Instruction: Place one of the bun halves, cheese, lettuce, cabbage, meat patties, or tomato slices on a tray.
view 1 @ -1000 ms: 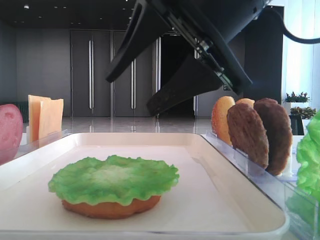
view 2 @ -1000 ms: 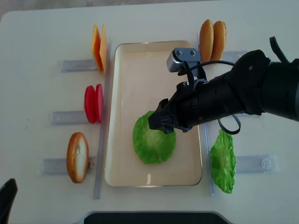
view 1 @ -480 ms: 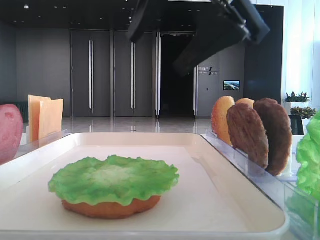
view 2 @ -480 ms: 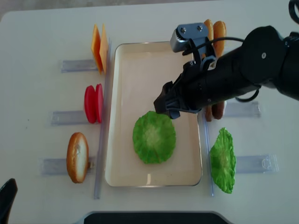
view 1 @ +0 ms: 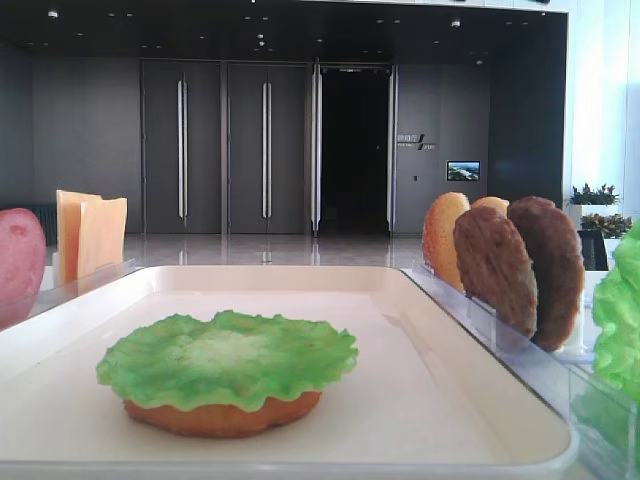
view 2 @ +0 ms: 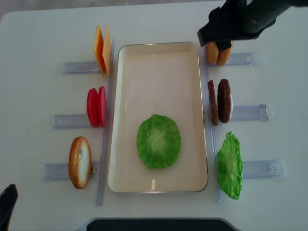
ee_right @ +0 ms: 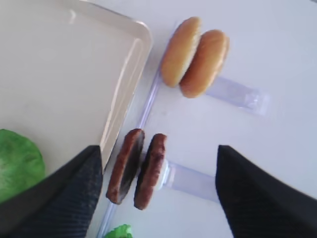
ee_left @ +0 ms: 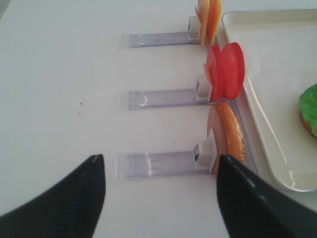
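- Our right gripper (view 2: 215, 39) hangs over the far right of the table, jaws spread wide and nothing between them; through its wrist view we look down past the fingers (ee_right: 59, 196) at the racks.
- Our left gripper (ee_left: 158, 193) waits low at the near left, fingers apart and empty too.
- On the tray (view 2: 159, 57) a lettuce (view 2: 159, 141) lies flat on a bun half (view 1: 222, 415), toward the near end.
- So we judge two layers are down; cheese, tomato and patty are not yet on.
- Right of the tray: two patties (view 2: 219, 101) on edge in their rack, two buns (ee_right: 194, 57) beyond, a spare leaf (view 2: 229, 165) nearer.
- Left of it: cheese (view 2: 101, 48), tomato slices (view 2: 96, 106), one more bun (view 2: 79, 161).
- Nothing blocks the stack; the clear rack rails hug both long sides of the tray.
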Motion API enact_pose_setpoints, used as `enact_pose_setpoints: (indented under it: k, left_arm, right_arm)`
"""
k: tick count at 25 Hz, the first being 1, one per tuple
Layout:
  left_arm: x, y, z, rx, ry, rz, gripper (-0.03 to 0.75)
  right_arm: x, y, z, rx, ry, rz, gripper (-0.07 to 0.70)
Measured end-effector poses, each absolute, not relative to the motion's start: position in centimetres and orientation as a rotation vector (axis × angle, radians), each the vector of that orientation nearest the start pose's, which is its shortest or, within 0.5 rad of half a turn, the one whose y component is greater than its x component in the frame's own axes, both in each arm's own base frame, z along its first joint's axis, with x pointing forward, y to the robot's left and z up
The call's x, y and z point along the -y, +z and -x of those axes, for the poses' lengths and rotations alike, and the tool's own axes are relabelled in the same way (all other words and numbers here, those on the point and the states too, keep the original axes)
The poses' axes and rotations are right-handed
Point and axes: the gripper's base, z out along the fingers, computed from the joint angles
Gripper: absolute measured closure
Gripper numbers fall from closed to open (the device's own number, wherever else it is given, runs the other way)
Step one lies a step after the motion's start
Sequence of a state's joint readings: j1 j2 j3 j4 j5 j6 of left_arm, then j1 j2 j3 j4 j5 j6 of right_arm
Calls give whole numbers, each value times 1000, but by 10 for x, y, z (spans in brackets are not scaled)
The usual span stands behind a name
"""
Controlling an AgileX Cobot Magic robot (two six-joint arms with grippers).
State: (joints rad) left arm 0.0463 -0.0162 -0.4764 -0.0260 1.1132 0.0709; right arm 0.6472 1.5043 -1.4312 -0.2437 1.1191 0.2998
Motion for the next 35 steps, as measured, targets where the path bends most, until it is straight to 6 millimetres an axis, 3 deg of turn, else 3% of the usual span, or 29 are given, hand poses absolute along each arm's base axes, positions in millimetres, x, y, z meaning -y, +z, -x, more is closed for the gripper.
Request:
enact_pose_setpoints:
  k: [7,15,20,24,30,35]
  left_arm:
    - [2,266,7,-2104,39,-28,181]
    - [2,266,7,-2104,39,-28,181]
    - [2,266,7,-2104,39,-28,181]
    - [2,266,7,-2104,39,-28,181]
    - [2,266,7,-2104,39,-28,181]
    - [2,266,7,-2104,39,-28,181]
  right_arm:
    - [-128,395,-281,-2546,-30,304,166]
    - [-32,398,-305,-2591,-12,-87,166]
    - [5,399,-305,-2583,-64,-213,166]
    - [19,401,-302,-2576,-95,-245,166]
    - [19,406,-298,-2562,-106,-229,166]
    - [18,433,-269,-2468,-107,-215,166]
